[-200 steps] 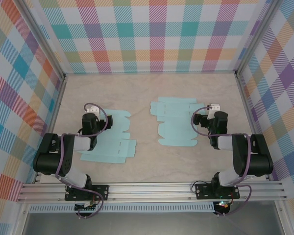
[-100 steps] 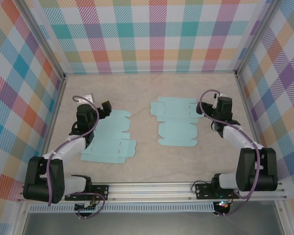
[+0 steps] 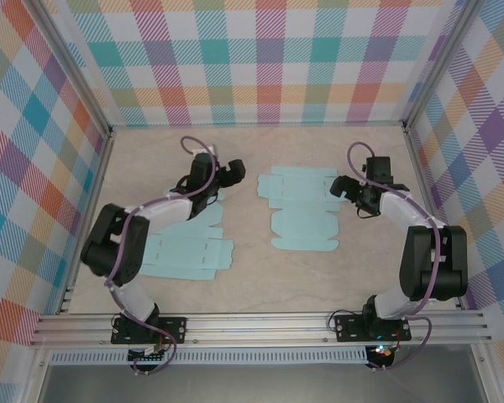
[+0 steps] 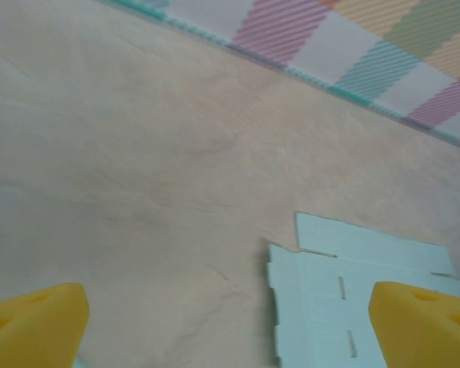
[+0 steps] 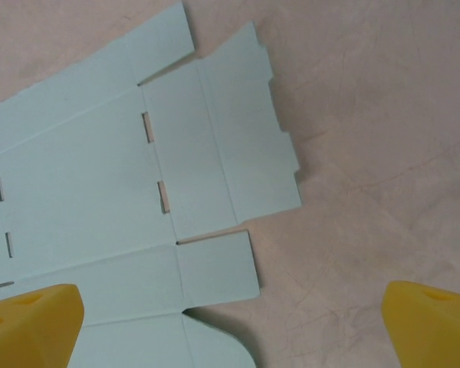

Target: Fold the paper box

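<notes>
Now left arm (image 3: 164,206), right arm (image 3: 403,206) outstretched.

2 arms (image 3: 158,209): black joints, pale grey links, looped purple cables (image 3: 185,143), yellow finger pads (image 4: 32,326).

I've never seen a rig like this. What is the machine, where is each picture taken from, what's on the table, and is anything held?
Two robot arms are bolted at the near edge of the table. One picture looks down from above and behind them; the other two come from cameras on each wrist, where the yellow pads are that hand's own fingertips. On the table lie two flat light-blue paper sheets, boxes not yet folded: a left sheet and a middle sheet. The left hand and right hand sit either side of the middle sheet, both open, holding nothing.
</notes>
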